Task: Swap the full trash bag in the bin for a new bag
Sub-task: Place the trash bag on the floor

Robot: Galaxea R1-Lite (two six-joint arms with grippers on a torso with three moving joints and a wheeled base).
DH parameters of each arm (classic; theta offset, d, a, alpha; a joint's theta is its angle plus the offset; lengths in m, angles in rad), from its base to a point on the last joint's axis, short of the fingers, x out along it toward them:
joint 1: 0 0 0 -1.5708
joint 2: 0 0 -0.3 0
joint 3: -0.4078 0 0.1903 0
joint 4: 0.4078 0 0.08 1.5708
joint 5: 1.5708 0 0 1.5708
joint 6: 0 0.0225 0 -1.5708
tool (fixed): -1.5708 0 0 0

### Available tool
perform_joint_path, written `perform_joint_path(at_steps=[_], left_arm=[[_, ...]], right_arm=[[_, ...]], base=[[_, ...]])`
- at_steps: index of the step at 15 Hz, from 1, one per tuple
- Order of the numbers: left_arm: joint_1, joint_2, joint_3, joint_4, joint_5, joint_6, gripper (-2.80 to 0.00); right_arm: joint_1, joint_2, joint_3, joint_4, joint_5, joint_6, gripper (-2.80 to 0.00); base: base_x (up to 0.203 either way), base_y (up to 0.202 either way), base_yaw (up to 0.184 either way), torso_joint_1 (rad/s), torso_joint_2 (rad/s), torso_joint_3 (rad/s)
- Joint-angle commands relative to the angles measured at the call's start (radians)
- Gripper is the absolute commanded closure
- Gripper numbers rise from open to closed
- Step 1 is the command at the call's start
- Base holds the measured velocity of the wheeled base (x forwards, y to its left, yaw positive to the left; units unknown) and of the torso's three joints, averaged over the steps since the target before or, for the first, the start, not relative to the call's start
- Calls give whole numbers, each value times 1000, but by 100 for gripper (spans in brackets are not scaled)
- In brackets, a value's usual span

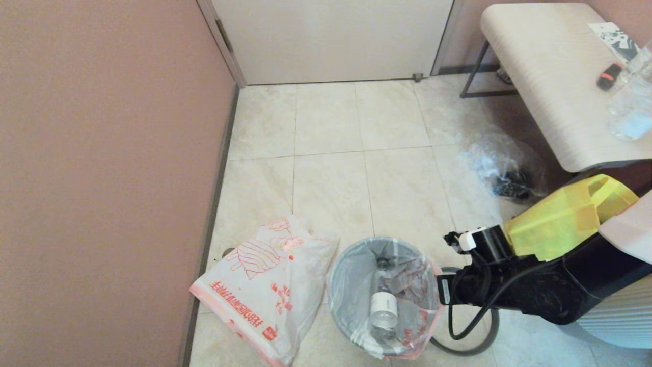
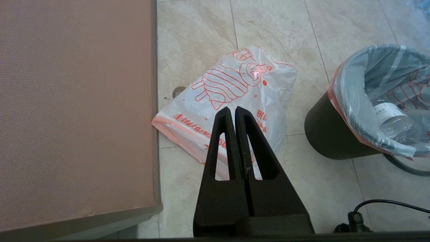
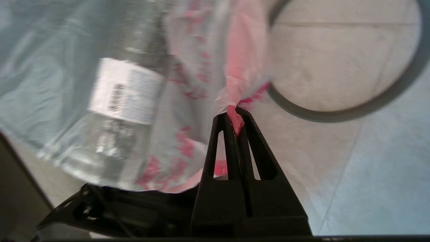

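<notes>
My right gripper (image 3: 237, 116) pinches the full trash bag (image 3: 134, 101) by its orange edge, shown only by its wrist view; the bag sits in the bin (image 2: 331, 139). My left gripper (image 2: 232, 112) hangs closed, empty, above the new bag (image 2: 235, 90).

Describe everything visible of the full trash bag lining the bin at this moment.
The full trash bag is thin white plastic with orange-red print and an orange edge, folded over the black bin. A clear bottle with a white label lies inside among crumpled plastic. The right gripper is shut on its orange edge. The grey hoop rim lies on the floor alongside.
</notes>
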Motion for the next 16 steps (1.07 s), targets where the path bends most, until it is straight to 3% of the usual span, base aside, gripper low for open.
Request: perform_joint_path(at_steps=[1,6,16], left_arm=[[0,1,0,0,0,0,0],[0,1,0,0,0,0,0],[0,1,0,0,0,0,0]], right_arm=[[17,-2,-6,-4,3,2,0],[84,-18,-65,-4,31,41,0],[118,53,-201,-5,289,91,0]], base=[[0,0,0,0,0,0],[0,0,0,0,0,0],[0,0,0,0,0,0]])
